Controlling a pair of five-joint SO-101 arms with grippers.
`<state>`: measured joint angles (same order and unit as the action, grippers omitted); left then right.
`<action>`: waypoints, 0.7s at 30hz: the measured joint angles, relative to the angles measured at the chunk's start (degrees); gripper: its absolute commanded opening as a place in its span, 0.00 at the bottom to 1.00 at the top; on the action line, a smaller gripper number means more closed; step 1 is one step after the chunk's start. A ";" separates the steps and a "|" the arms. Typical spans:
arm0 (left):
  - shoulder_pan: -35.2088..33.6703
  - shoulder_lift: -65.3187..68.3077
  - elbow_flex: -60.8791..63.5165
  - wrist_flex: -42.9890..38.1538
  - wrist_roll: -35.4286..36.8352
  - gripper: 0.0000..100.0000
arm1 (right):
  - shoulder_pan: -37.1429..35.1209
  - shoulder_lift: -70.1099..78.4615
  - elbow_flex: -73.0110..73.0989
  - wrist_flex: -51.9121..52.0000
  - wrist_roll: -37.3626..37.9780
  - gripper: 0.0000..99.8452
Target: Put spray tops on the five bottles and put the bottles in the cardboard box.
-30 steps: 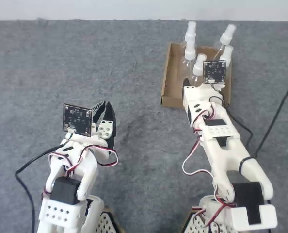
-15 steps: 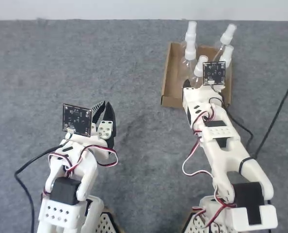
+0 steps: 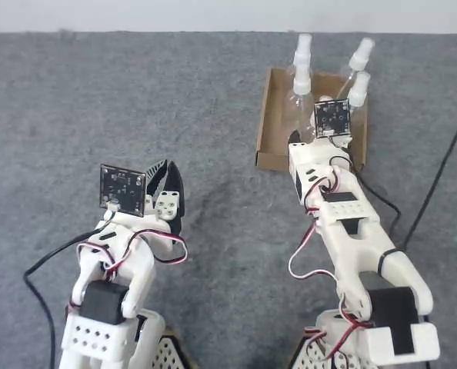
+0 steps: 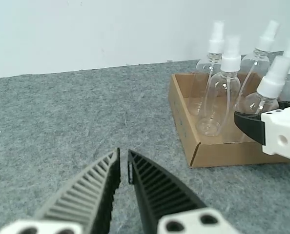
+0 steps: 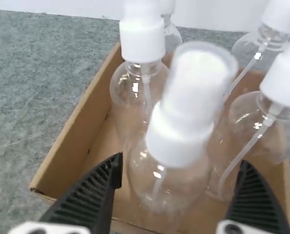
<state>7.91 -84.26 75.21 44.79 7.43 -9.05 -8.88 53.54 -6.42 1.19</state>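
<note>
- Right wrist view shows my right pincer (image 5: 180, 161) open, one jaw on each side of the nearest bottle (image 5: 167, 187). There is a gap at both sides, so I grip nothing.
- That bottle stands inside the cardboard box (image 5: 69, 156), close to its near wall. The other four bottles (image 4: 218, 97) stand just behind it, all in the box and all wearing spray tops.
- I judge the step in hand to be leaving this last bottle and backing off; the task looks nearly finished.
- To do it well, I should hold the jaws wide and rise straight up and back, clear of the spray top (image 5: 184, 107). A jaw brushing the body could tip the bottle into its close neighbours.
- Its long axis runs up and down, base on the box floor and top upward, perhaps with a slight lean. I cannot tell which way the nozzle faces.
- My left pincer (image 4: 124, 158) is closed on nothing, over the grey tabletop (image 3: 136, 100), well apart from the box.
</note>
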 measured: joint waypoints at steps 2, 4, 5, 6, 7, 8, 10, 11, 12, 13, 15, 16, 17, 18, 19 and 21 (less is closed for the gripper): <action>0.00 0.00 0.00 0.00 0.00 0.02 | -0.09 -1.14 0.00 0.09 0.00 0.29; 0.00 0.00 0.00 0.00 0.00 0.02 | -0.09 -4.31 0.00 2.55 0.00 0.29; 0.00 0.00 0.00 0.00 0.00 0.02 | -0.09 -6.24 0.00 4.66 0.00 0.29; 0.00 0.00 0.00 0.00 0.00 0.02 | -0.09 -8.18 0.00 6.95 0.00 0.29; 0.00 0.00 0.00 0.00 0.00 0.02 | -0.09 -10.29 0.00 9.32 0.00 0.29; 0.00 0.00 0.00 0.00 0.00 0.02 | -0.09 -12.48 -0.18 11.96 0.00 0.29; 0.00 0.00 0.00 0.00 0.00 0.02 | -0.09 -17.23 -0.70 16.62 0.00 0.29; 0.00 0.00 0.00 0.00 0.00 0.02 | -0.18 -19.52 -0.88 18.73 0.00 0.29; 0.00 0.00 0.00 0.00 0.00 0.02 | -0.18 -21.80 -0.88 21.10 0.00 0.29; 0.00 0.00 0.00 0.00 0.00 0.02 | -0.18 -24.09 -0.88 23.56 0.00 0.29; 0.00 0.00 0.00 0.00 0.00 0.02 | -0.18 -28.66 -0.88 29.45 0.00 0.25; 0.00 0.00 0.00 0.00 0.00 0.02 | -0.18 -30.95 -0.88 32.62 0.00 0.21; -0.18 -0.44 0.00 0.00 0.00 0.02 | -0.18 -33.32 -0.79 35.52 0.00 0.18; -0.35 -1.32 0.00 0.00 0.00 0.02 | -0.18 -35.87 -0.09 38.15 0.00 0.13; -0.44 -2.55 0.00 0.00 0.00 0.02 | -0.18 -38.59 0.97 40.18 0.00 0.09; -0.44 -6.51 0.88 0.09 0.00 0.02 | -0.26 -43.87 4.22 42.81 0.35 0.03</action>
<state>7.47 -90.77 76.09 44.88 7.43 -9.32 -52.75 57.76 36.40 1.54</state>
